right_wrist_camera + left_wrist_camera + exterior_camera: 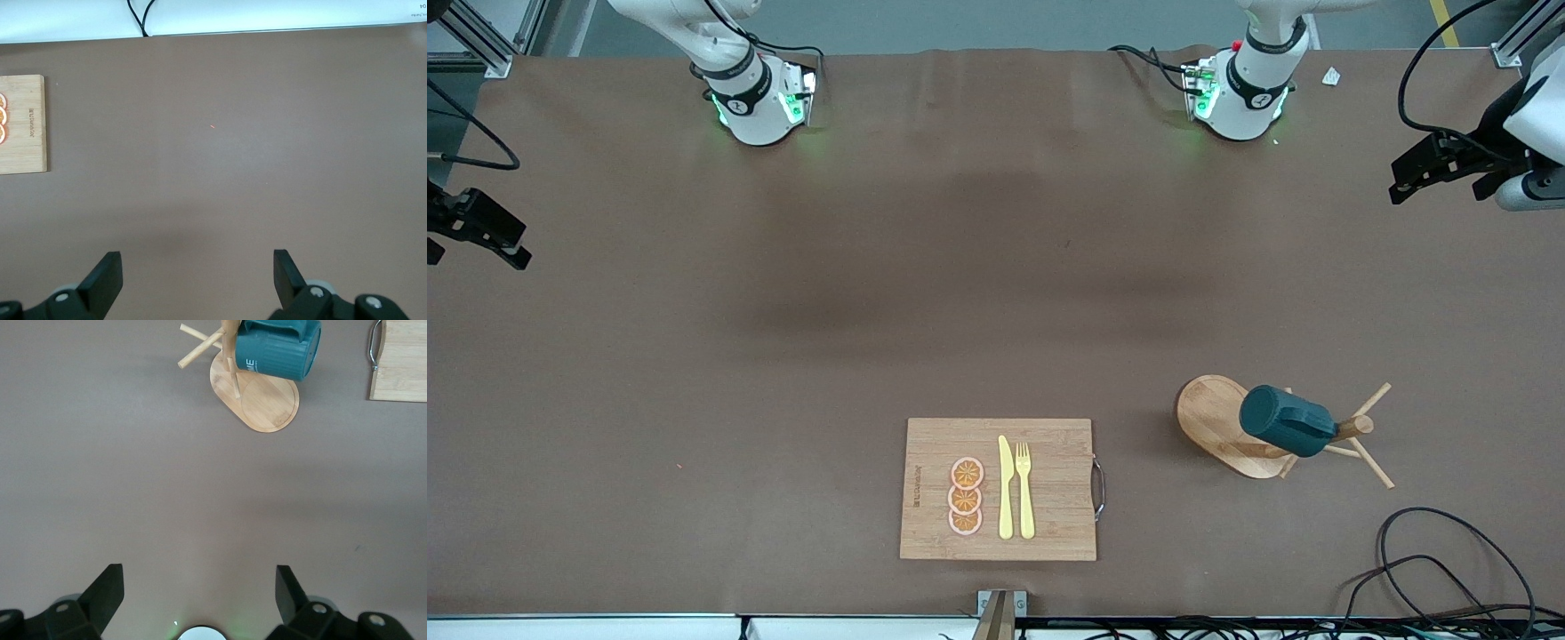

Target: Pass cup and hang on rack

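Observation:
The dark teal cup (1285,420) hangs tilted on a peg of the light wooden rack (1211,411), which stands toward the left arm's end of the table, beside the cutting board. In the left wrist view the cup (280,353) and the rack's oval base (270,403) show well ahead of my left gripper (200,583), which is open with nothing between its fingers. That left gripper (1400,182) hangs over bare table at its own end. My right gripper (520,244) hangs over the other end, open and empty (198,267), over bare table.
A bamboo cutting board (1054,480) with a metal handle lies near the front camera, carrying a yellow knife (1006,487), a yellow fork (1024,489) and orange slices (966,496). Black cables (1432,560) loop near the corner next to the rack.

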You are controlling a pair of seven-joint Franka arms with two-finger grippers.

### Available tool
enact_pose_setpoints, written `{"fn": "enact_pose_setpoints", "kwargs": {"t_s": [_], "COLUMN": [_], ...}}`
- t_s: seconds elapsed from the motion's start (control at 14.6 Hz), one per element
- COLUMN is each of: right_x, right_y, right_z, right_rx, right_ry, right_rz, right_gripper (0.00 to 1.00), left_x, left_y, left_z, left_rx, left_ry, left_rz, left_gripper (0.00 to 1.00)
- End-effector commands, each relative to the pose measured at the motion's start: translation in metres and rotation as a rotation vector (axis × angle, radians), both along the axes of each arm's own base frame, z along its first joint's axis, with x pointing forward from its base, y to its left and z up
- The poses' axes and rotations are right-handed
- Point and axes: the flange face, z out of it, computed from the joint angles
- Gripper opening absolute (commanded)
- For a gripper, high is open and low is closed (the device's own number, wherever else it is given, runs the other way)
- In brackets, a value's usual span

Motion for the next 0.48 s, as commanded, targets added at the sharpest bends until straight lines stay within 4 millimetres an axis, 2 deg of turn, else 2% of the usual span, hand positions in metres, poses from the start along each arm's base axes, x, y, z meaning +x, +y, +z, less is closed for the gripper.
{"fn": "enact_pose_setpoints", "kwargs": {"t_s": [0.0,0.41], "right_x": [-0.0031,-0.0032], "right_y": [-0.0058,-0.0067], "right_z": [-0.0002,-0.0002], "right_rx": [0.018,0.018], "right_ry": [-0.004,-0.004], "right_rz": [0.001,-0.002], "right_gripper": [1.00,1.00], "left_x": [-0.0008,-0.0007], "left_y": [0.0007,0.0015], "left_z": [0.0048,0.0048], "left_rx": [0.002,0.002], "left_ry": [-0.002,-0.002], "left_rz": [0.005,0.008], "left_gripper": [1.00,1.00]}}
